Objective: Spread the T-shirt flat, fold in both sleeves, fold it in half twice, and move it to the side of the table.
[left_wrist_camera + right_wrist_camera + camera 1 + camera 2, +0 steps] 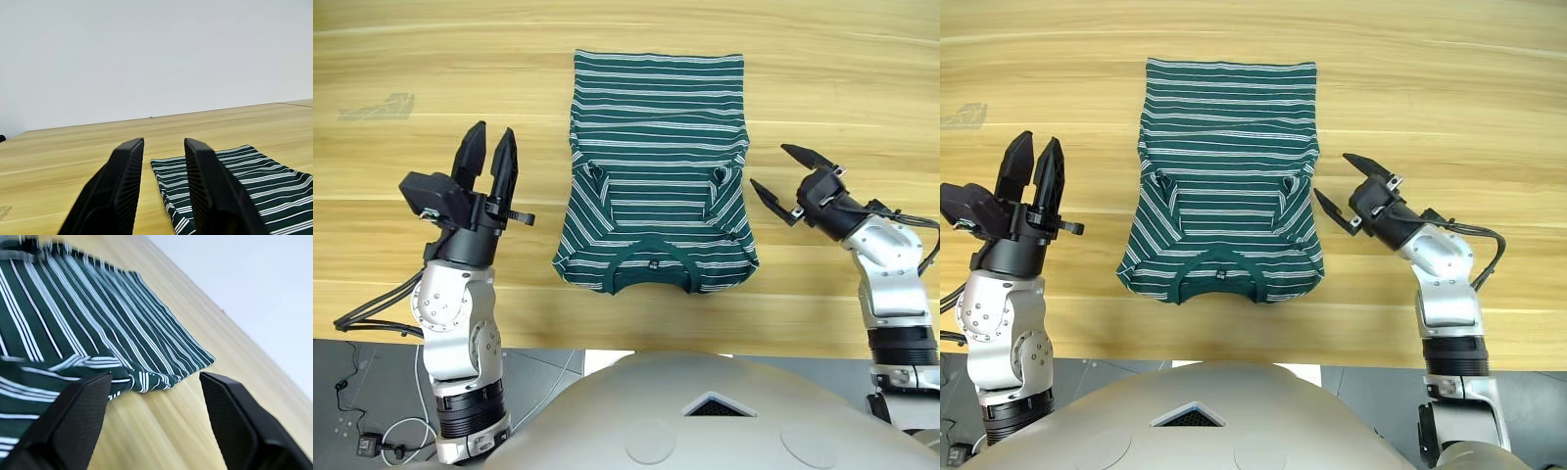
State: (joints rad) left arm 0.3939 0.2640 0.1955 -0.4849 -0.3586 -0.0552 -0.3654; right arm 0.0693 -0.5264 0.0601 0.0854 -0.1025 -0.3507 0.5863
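Just right of the T-shirt, near its collar half: right gripper; left gripper farther off leftward; both empty, fingers parted; shirt's long axis collar-to-hem.

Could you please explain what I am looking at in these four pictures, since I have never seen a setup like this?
This is a humanoid robot with two arms, each ending in a two-fingered gripper. Two pictures come from cameras on its head, looking down at the wooden table. The other two come from cameras on its wrists. A green striped T-shirt lies flat on the table, both sleeves folded in. The left gripper and right gripper hover on either side of it, open, holding nothing.
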